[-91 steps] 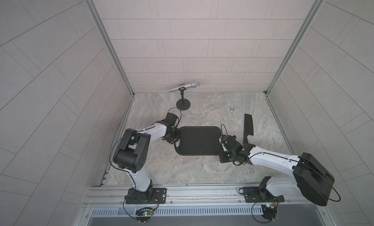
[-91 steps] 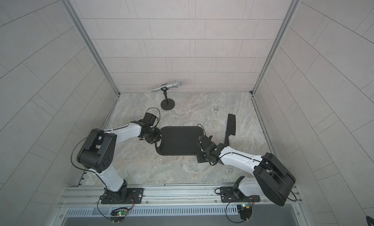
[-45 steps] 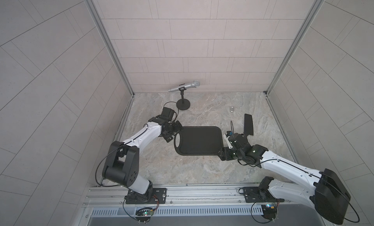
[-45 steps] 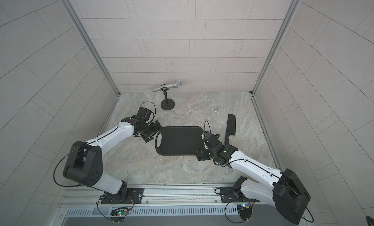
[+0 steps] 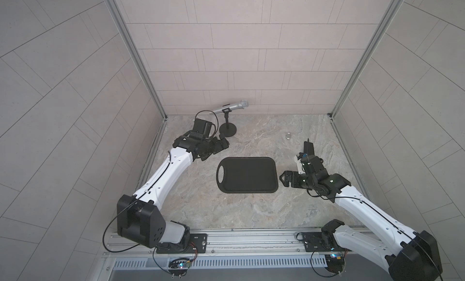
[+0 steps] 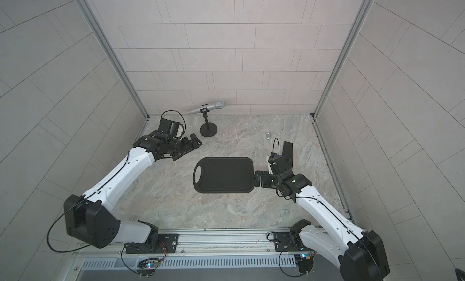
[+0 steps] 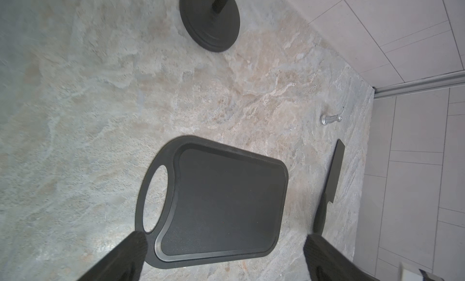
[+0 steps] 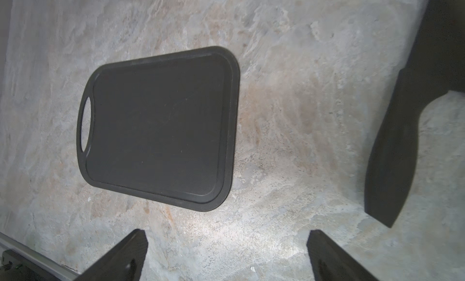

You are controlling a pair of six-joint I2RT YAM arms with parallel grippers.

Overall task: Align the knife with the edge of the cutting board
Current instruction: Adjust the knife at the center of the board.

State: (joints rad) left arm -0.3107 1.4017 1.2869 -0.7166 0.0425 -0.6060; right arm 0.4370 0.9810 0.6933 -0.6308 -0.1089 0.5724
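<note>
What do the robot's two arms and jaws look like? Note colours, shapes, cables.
The left arm and right arm share white link shells, bulky black joint housings and black wrists. Thin black cables loop alongside. The jaws are black, flat and tapered.

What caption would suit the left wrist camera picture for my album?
Open left gripper overlooking the cutting board, with the knife lying apart beyond its plain short end.

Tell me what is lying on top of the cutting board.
Nothing: the cutting board is bare. The knife lies apart, on the table. What is under the board is hidden.
</note>
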